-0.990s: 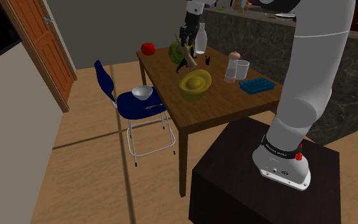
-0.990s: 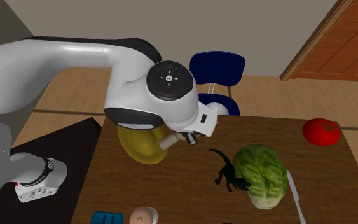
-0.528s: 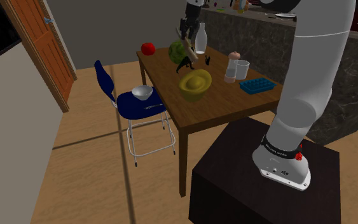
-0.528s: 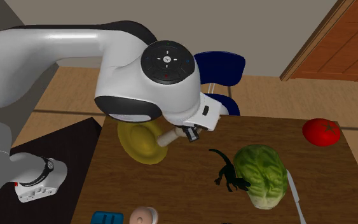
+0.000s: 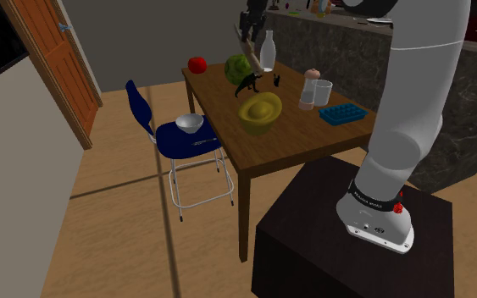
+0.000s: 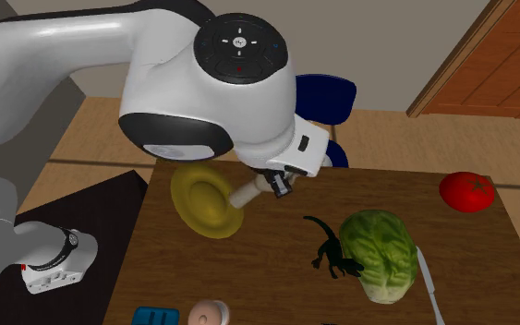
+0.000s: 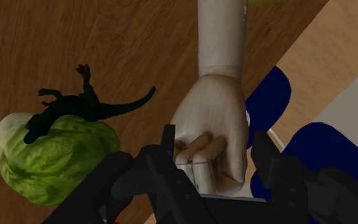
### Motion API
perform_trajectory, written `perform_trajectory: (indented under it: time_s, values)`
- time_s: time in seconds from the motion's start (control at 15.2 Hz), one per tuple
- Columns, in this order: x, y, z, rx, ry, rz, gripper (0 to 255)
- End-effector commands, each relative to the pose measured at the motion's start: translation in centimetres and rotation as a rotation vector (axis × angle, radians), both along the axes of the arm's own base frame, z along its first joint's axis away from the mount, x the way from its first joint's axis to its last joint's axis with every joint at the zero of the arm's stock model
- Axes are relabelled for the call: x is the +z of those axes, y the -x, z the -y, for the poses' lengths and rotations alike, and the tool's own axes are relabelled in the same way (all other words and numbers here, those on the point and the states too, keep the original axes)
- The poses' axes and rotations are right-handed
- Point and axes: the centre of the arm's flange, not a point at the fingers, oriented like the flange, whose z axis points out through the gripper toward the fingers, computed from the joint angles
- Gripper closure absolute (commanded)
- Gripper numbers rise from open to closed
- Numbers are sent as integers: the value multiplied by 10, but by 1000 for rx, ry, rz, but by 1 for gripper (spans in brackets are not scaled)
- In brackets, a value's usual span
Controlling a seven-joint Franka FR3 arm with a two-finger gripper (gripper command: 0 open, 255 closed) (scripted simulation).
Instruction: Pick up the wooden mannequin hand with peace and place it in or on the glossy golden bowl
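Gripper [image 7: 213,154], clamped on the hand [image 7: 210,102], has risen, seemingly clear of the table [image 6: 267,282]; bowl [image 6: 204,203] next.

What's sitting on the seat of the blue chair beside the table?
A small pale bowl sits upright on the seat of the blue chair. A thin fork-like utensil also shows on the seat. The patch of seat under the bowl is covered, and whether the bowl holds anything cannot be told.
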Motion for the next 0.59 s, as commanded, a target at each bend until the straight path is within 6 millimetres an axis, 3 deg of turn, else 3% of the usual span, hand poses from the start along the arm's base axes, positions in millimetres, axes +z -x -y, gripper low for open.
perform_trajectory:
  time_s: [0.0, 0.53]
  values:
    - [8, -1, -1, 0, 0, 0, 255]
    - [23, 87, -58, 0, 0, 0, 255]
